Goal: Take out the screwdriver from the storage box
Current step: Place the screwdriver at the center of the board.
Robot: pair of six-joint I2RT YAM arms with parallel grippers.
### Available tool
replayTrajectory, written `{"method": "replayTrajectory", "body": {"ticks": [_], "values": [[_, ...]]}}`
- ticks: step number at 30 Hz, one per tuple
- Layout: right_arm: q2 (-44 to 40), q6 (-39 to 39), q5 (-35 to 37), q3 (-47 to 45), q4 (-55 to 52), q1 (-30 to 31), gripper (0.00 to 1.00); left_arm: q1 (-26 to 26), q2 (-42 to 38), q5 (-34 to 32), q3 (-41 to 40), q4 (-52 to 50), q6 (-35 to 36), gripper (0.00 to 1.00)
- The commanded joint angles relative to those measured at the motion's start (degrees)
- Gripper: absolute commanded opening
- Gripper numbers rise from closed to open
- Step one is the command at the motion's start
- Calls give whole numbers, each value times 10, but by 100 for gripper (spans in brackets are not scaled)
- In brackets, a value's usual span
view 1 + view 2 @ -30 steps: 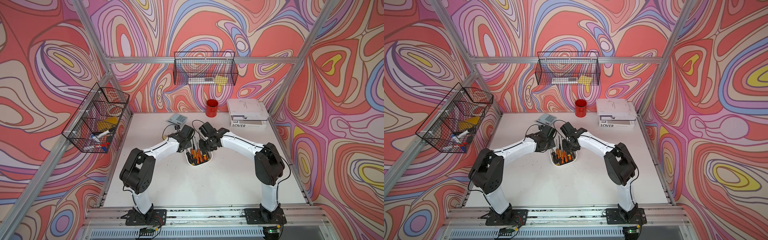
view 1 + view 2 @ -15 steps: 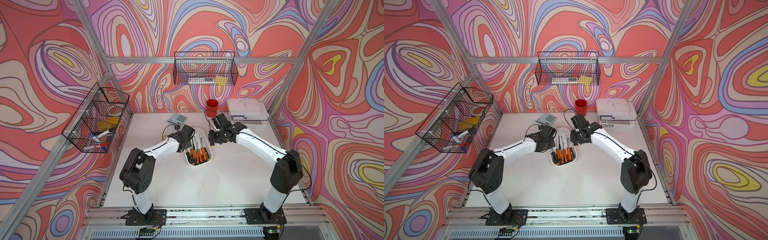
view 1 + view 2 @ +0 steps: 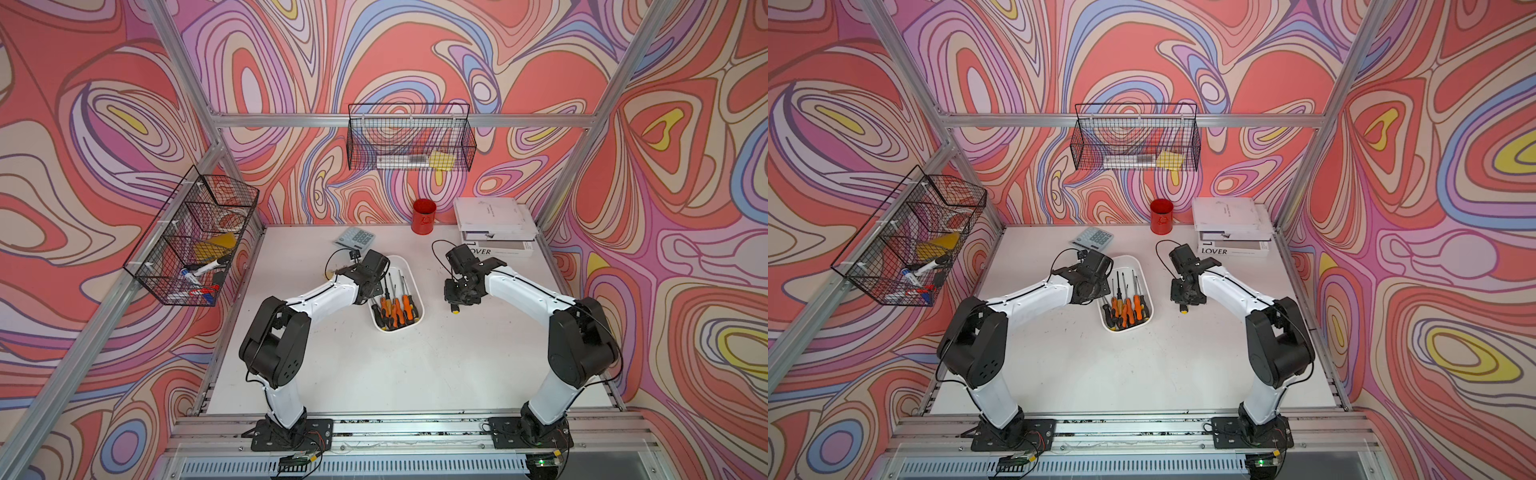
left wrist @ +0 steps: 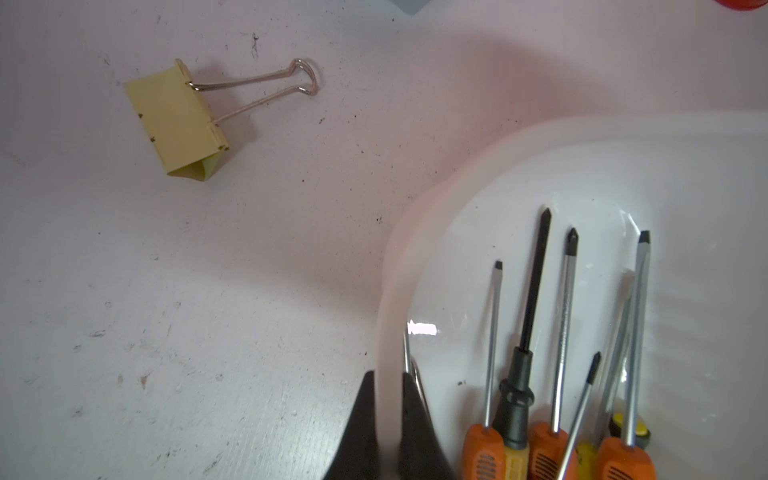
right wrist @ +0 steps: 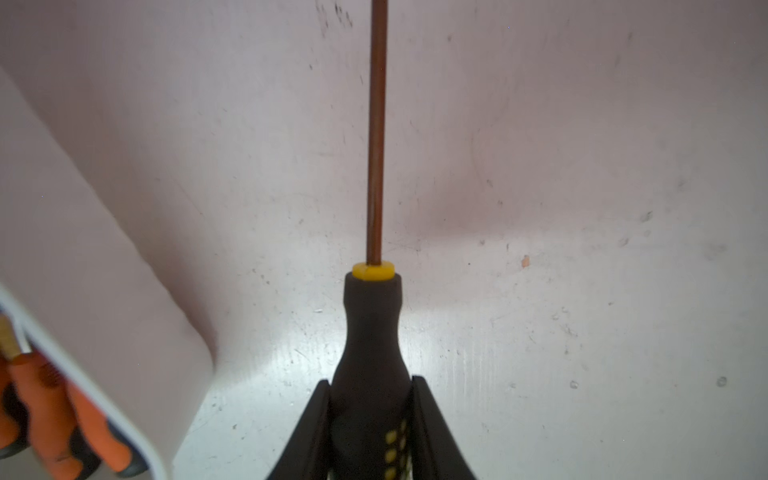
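One light, stiff, black-handled screwdriver we judge well held: our right gripper clamps its rubbery handle while our left gripper pinches the rim of the white plastic storage box.

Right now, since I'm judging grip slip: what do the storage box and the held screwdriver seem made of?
The storage box: probably moulded plastic, glossy white; bright glints on its smooth, rounded wall. The screwdriver: handle looks like matte black rubber or soft plastic, no shine, yellow collar; shaft likely metal, thin, straight, coppery-tinted.
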Motion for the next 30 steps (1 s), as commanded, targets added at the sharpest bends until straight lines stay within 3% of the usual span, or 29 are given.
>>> {"method": "replayTrajectory", "body": {"ticks": [1, 11, 15, 21, 30], "values": [[32, -8, -6, -11, 31, -3, 0, 3, -18, -34, 8, -17, 21, 0], [95, -13, 1, -1, 31, -3, 1, 4, -25, -44, 3, -25, 29, 0], [89, -10, -3, -7, 30, -3, 28, 3, -22, -42, 3, -24, 29, 0], [67, -5, 4, -9, 26, -3, 53, 3, -22, -40, 2, -24, 27, 0], [13, -9, 15, 5, 24, -3, 68, 3, -24, -39, 0, -22, 25, 0]]}}
